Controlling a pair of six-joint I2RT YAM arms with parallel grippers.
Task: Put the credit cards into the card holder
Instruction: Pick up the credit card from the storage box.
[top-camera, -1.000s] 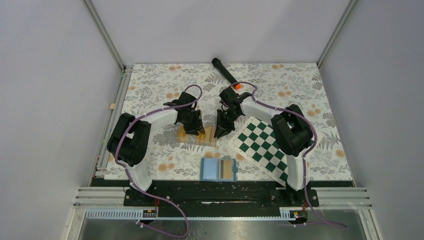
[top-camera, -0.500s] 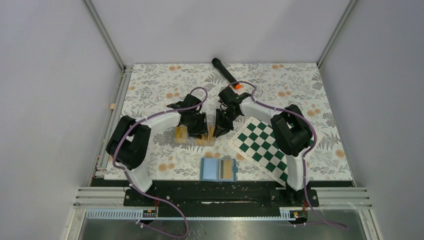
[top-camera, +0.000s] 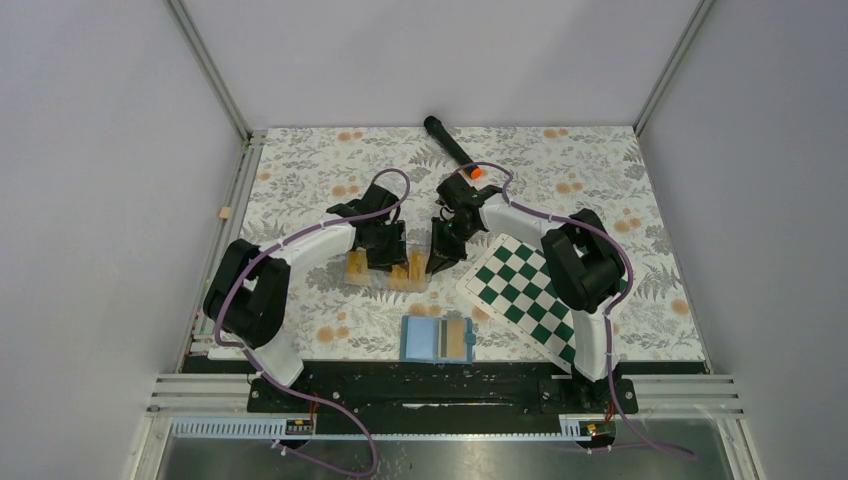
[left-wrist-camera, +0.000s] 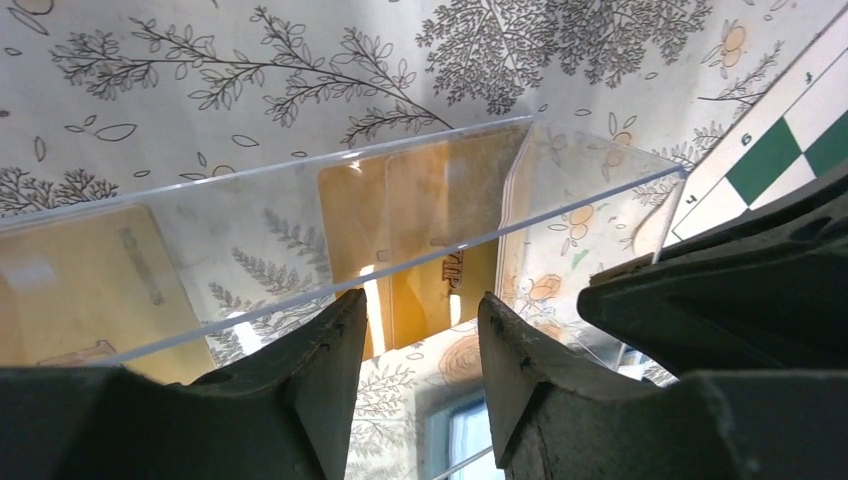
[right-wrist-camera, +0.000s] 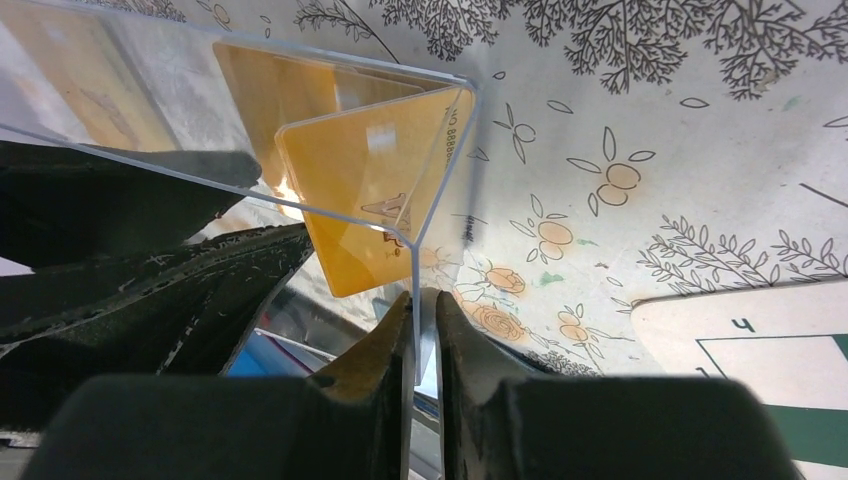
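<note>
Orange-yellow credit cards (top-camera: 410, 272) lie in a clear plastic tray (top-camera: 385, 281) at mid-table, with more cards (top-camera: 356, 266) at its left end. My right gripper (top-camera: 437, 262) is shut on the tray's right end wall (right-wrist-camera: 415, 262), just beside a leaning card (right-wrist-camera: 365, 190). On the tray's far side, my left gripper (top-camera: 390, 257) is open. Its fingertips (left-wrist-camera: 345, 325) sit just behind the long clear wall (left-wrist-camera: 250, 250), with cards (left-wrist-camera: 430, 215) showing through it. The blue card holder (top-camera: 437, 340) lies open near the front edge, apart from both grippers.
A green-and-white chessboard (top-camera: 525, 290) lies tilted to the right of the tray, close to the right arm. A black microphone-like rod (top-camera: 447, 141) with an orange tip (top-camera: 476, 172) lies at the back. Grey walls enclose the floral mat.
The left gripper has shifted back and a little left and opened slightly. The right jaws have closed further on the tray's end wall. The tray has not tipped, and the cards still bunch at its ends.
</note>
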